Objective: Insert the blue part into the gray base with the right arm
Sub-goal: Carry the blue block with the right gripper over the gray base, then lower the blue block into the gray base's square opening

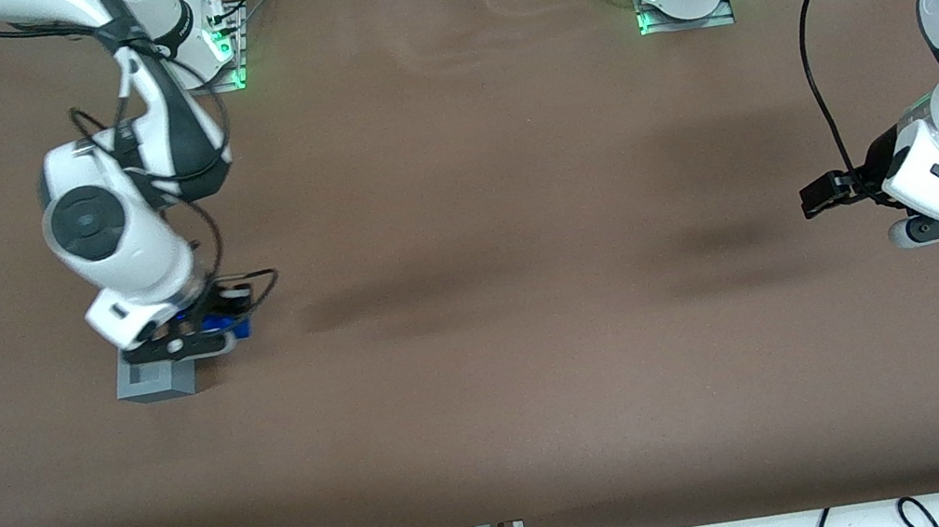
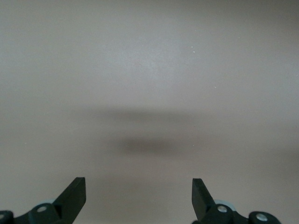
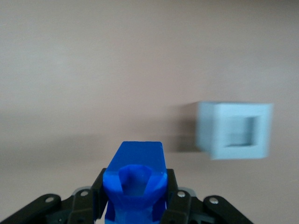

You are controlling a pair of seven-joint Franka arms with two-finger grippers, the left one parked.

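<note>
Two black fingers (image 3: pixel 180 198) of the right arm's gripper (image 3: pixel 135 205) are pressing against the sides of the blue part (image 3: pixel 135 179), a smooth, glossy plastic block with a faceted hollow facing the wrist camera. It is hanging clear of the brown matte table (image 1: pixel 531 291). The gray base (image 3: pixel 236 130), a pale plastic cube with a square recess, is sitting on the table beside the part, apparently not touching it. From the front, the gripper (image 1: pixel 194 335) is well above the base (image 1: pixel 153 379).
</note>
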